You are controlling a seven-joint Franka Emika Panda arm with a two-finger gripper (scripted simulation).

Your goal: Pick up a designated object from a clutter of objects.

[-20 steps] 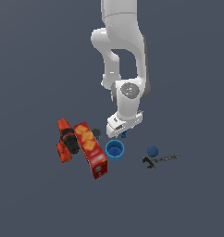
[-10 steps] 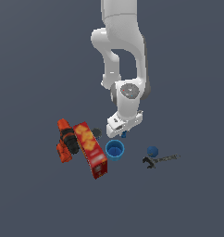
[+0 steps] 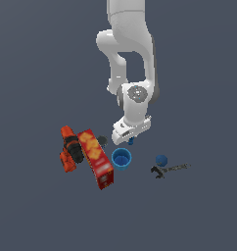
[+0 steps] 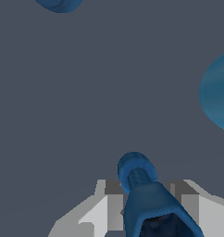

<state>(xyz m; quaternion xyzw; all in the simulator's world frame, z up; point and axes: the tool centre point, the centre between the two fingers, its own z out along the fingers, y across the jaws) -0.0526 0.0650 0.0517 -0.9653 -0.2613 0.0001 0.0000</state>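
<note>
The tiny dark-blue peg [image 4: 140,187] stands between my gripper's [image 4: 148,203] two fingers, which close against its sides. In the exterior view the peg [image 3: 131,141] pokes out just under the gripper [image 3: 129,139], right above the blue cup [image 3: 121,159]. The red cracker box [image 3: 96,158] and the orange-and-black tool [image 3: 69,148] lie toward the exterior view's left. The blue ball [image 3: 161,160] and the thin dark metal tool [image 3: 170,169] lie toward its right. I cannot tell whether the peg is off the floor.
In the wrist view a light-blue rounded shape, likely the cup [image 4: 219,92], fills one edge and a darker blue shape, likely the ball [image 4: 58,3], shows at another. A small dark object [image 3: 102,141] lies beside the box. The floor is plain grey.
</note>
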